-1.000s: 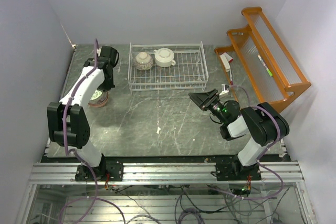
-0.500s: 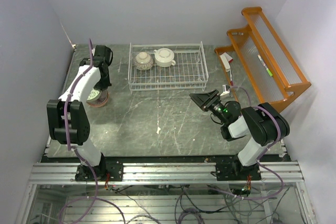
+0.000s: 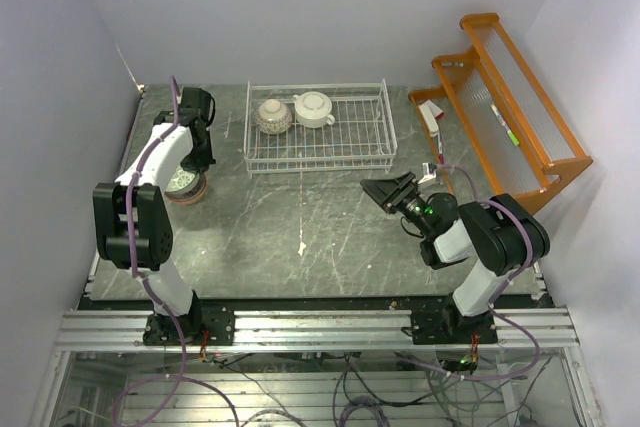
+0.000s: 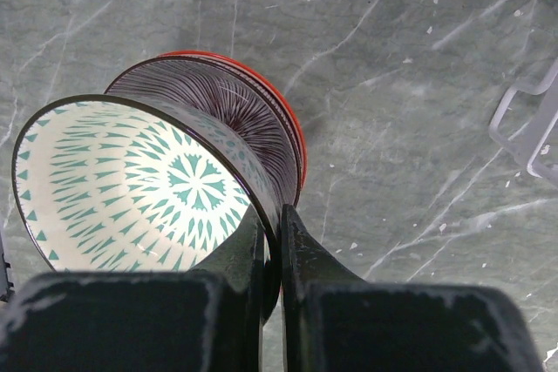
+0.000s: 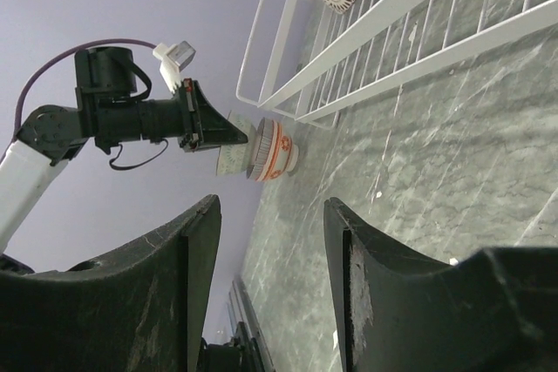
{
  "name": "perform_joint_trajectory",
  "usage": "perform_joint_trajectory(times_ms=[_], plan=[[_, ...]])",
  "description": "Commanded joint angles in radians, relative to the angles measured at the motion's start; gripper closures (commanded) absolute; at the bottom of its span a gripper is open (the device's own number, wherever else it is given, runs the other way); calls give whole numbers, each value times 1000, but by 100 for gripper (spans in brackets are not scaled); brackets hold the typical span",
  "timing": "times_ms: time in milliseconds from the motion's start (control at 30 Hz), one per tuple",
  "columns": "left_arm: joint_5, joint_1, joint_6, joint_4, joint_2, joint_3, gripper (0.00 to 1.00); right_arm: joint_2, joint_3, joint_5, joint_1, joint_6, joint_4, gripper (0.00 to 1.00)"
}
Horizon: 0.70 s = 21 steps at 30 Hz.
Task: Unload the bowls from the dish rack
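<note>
Grey-green table (image 3: 300, 217), stone-look with thin white veins. Count: five bowls, one rack, one shelf, two arms.

9 o'clock: three round bowls nested on the bare table, outside the rack.
- Lower one is the red-rimmed bowl (image 4: 277, 128). Its outer wall is glossy, and the middle bowl nested in it has fine dark radial stripes inside.
- Upper one is the teal-patterned bowl (image 4: 131, 185). It has a cream glaze with teal triangles and a star at the centre, a dark rim, and it sits tilted in the middle bowl.
- Left gripper (image 4: 272, 219): black fingers (image 4: 305, 263) are pinched tight on the teal-patterned bowl's rim, one inside the wall and one outside.

12 o'clock: dish rack (image 3: 320, 160), a shallow rectangle of thin white wire grid. Two bowls sit in its 9 o'clock end, side by side and just about touching.
- Grey-patterned bowl (image 3: 273, 115): mottled and rounded.
- White bowl (image 3: 314, 108): plain and smooth, with a stub handle on its 3 o'clock side.

The rest of the rack floor is bare wire.

3 o'clock: right gripper (image 3: 388, 190) hovers low over the table, aimed toward 9 o'clock. Its jaws are about half spread with nothing between them.

2 o'clock: orange wooden shelf (image 3: 520, 97), slatted and leaning at the table edge.
</note>
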Motion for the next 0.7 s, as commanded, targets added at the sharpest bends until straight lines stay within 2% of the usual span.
perform_joint_trajectory(times_ms=[0,300,667], plan=[[25,8,18,28,10,1,93,15,8,-9,-8,-19,286,50],[69,14,18,34,28,-4,93,24,13,-16,-8,-15,287,51],[16,16,8,18,49,-6,92,35,21,-24,-8,-17,287,52]])
